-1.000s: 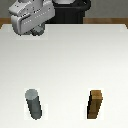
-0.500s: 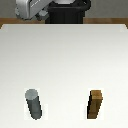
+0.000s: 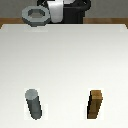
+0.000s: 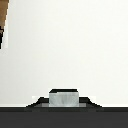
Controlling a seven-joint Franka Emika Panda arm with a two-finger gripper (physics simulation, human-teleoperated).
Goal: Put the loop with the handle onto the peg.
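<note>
The loop with the handle (image 3: pixel 36 16) is a thick grey ring, held high over the far edge of the white table (image 3: pixel 70 60). It sticks out toward the exterior view's left. My gripper (image 3: pixel 50 14) is shut on its short tab, which shows as a grey block in the wrist view (image 4: pixel 63 97). The peg (image 3: pixel 34 104), a short upright grey cylinder, stands near the front of the table at the exterior view's left, far from the gripper.
A brown square wooden block (image 3: pixel 96 105) stands upright near the front at the exterior view's right, level with the peg. The robot's dark base (image 3: pixel 75 12) is behind the table's far edge.
The gripper has risen and shifted slightly toward the exterior view's right. The ring now shows face-up beside it. The peg and the block have not moved.
</note>
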